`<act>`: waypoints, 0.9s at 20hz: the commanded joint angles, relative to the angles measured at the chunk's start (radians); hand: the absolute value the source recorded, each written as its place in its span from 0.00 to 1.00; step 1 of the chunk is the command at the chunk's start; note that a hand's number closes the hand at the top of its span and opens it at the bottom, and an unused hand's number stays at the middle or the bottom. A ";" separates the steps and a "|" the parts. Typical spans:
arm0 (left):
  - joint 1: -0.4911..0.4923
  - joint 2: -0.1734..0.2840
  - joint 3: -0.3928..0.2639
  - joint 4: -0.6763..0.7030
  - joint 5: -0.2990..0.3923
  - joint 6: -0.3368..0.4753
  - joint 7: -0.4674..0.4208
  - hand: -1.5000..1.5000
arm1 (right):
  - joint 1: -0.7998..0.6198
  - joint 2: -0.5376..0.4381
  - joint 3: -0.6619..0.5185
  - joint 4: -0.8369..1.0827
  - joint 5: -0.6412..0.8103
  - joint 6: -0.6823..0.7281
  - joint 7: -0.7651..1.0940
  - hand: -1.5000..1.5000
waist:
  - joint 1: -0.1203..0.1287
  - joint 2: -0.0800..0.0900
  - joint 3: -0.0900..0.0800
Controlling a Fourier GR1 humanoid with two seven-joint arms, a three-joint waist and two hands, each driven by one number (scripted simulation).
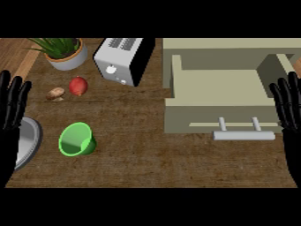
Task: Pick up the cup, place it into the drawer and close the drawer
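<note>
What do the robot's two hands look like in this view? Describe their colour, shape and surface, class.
Both the left hand and the right hand are glossy black all over, with long, slim, segmented fingers. No cables, markings or sleeves show, and the forearms are not visible.

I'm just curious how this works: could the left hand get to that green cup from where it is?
Probably yes. The left hand is open at the view's left edge, and the green cup lies just to its right with bare counter around it; only the edge of a silver tray lies between them.
</note>
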 commanded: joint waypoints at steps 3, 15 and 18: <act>0.006 0.106 0.021 -0.004 0.267 -0.252 -0.035 0.00 | -0.043 0.043 0.020 -0.023 -0.005 -0.029 -0.012 0.00 | 0.003 0.041 -0.022; -0.076 0.311 0.178 0.493 0.772 -0.648 0.051 0.00 | -0.104 -0.048 -0.019 0.109 -0.112 0.104 0.080 0.00 | -0.010 0.046 -0.020; -0.106 0.280 0.174 0.566 0.652 -0.643 0.030 0.00 | -0.109 -0.062 -0.067 0.170 -0.138 0.143 0.003 0.00 | -0.008 0.044 -0.020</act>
